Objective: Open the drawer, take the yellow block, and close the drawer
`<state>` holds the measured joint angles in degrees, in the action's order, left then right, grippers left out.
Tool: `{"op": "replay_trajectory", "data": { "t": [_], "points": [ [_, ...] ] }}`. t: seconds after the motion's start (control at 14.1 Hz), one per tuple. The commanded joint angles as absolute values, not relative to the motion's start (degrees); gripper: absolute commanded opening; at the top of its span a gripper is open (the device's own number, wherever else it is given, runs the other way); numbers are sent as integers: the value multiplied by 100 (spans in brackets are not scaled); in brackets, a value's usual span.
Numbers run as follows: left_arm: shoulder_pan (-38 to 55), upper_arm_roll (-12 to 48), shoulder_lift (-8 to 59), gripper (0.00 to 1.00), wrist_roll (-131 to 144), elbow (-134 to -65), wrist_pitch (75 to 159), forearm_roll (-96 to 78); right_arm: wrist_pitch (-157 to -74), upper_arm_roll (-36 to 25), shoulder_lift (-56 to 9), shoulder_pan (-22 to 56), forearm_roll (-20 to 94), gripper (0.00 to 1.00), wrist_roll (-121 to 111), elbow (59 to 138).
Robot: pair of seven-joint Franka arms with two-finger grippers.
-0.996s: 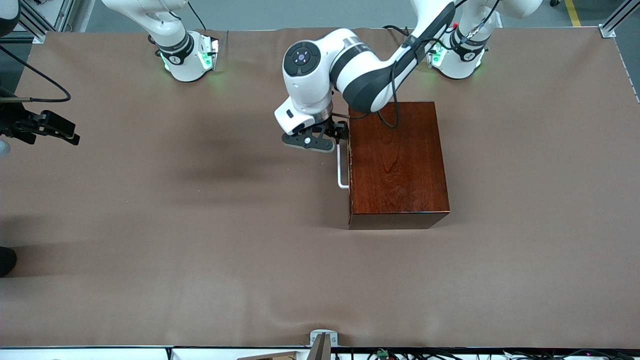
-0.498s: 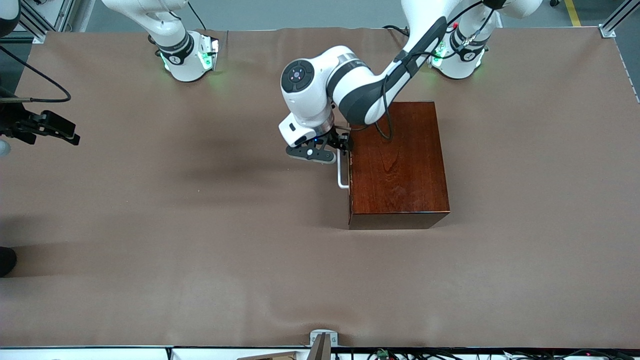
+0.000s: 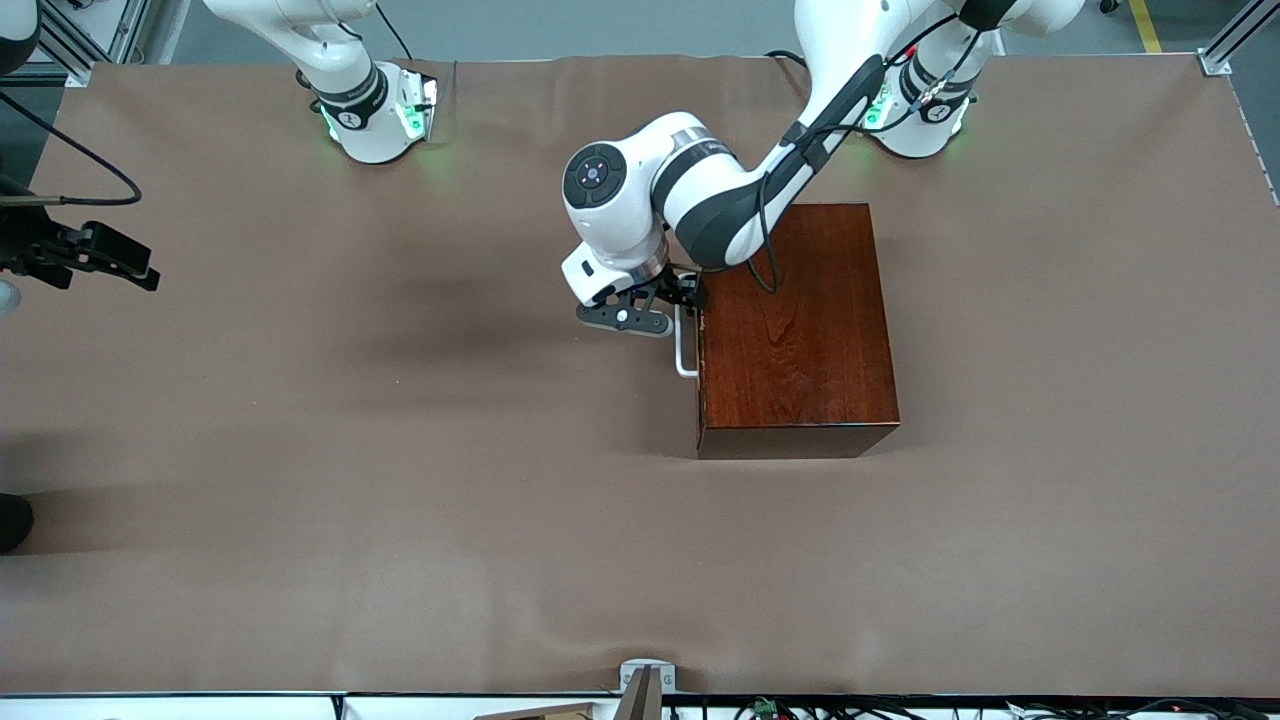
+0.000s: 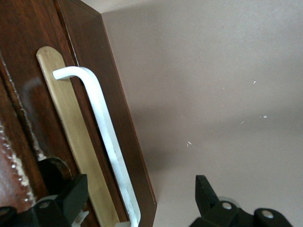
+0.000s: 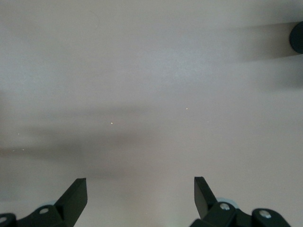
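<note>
The drawer (image 4: 85, 47) is shut in the glossy mahogany box (image 3: 795, 325), its dark front facing the right arm's end of the table. A white bar handle (image 3: 683, 348) (image 4: 102, 123) stands off that front over a pale plate. My left gripper (image 3: 668, 303) (image 4: 141, 179) is open at the handle's end nearer the robots' bases, one finger (image 4: 75, 194) by the drawer front and the other (image 4: 203, 189) over the cloth, with the bar between them. My right gripper (image 5: 139, 182) waits open above bare cloth. The yellow block is hidden.
A brown cloth (image 3: 400, 450) covers the whole table. A metal bracket (image 3: 645, 680) sits at the table's edge nearest the front camera. A dark round thing (image 5: 297, 38) shows at the border of the right wrist view.
The left arm has brought its open gripper down along the drawer front onto the handle. The drawer and the right arm have not moved.
</note>
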<state>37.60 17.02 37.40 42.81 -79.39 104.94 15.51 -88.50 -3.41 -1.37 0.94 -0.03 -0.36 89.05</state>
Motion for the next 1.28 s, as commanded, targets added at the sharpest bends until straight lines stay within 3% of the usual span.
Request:
{"op": "replay_trajectory", "data": {
  "t": [0.0, 1.21],
  "points": [
    [3788, 1696, 3841, 100, 4351, -7770, 10529, 1670, -8807, -334, -193, 97, -44, 100, 53, 8789],
    [3946, 1556, 4236, 100, 4597, -7770, 11188, 1679, -8807, -334, -228, 105, -44, 100, 53, 8789]
  ]
}}
